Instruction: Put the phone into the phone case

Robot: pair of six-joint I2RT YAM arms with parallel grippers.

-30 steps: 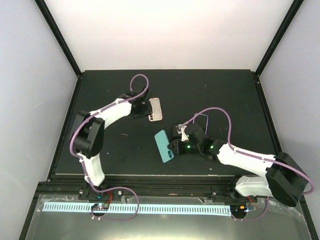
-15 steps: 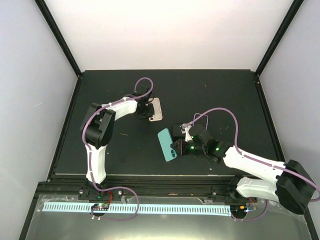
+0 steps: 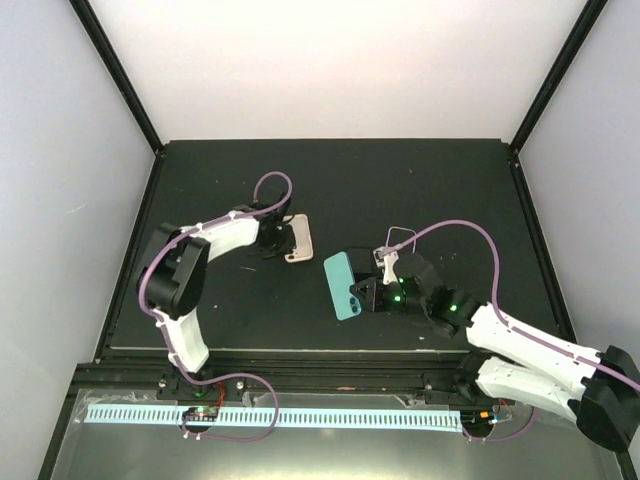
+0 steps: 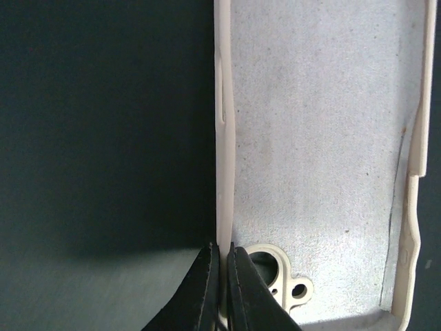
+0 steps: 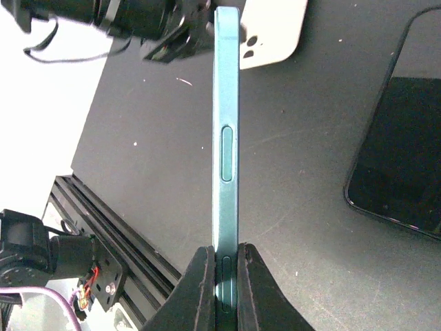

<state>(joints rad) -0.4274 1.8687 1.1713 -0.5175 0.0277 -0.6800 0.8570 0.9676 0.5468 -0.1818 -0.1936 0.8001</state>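
Left wrist view: your left gripper (image 4: 222,249) pinches one side wall of the phone case (image 4: 317,138); the phone (image 5: 226,103) sits outside it, clamped edgewise in your right gripper (image 5: 222,258).

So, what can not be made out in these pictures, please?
Teal slab phone: right wrist view shows only its edge; screen unseen.
Beige rubbery phone case: left wrist view, top end cut by the frame.
Black glossy slab: right wrist view, cut by right edge; identity unclear.
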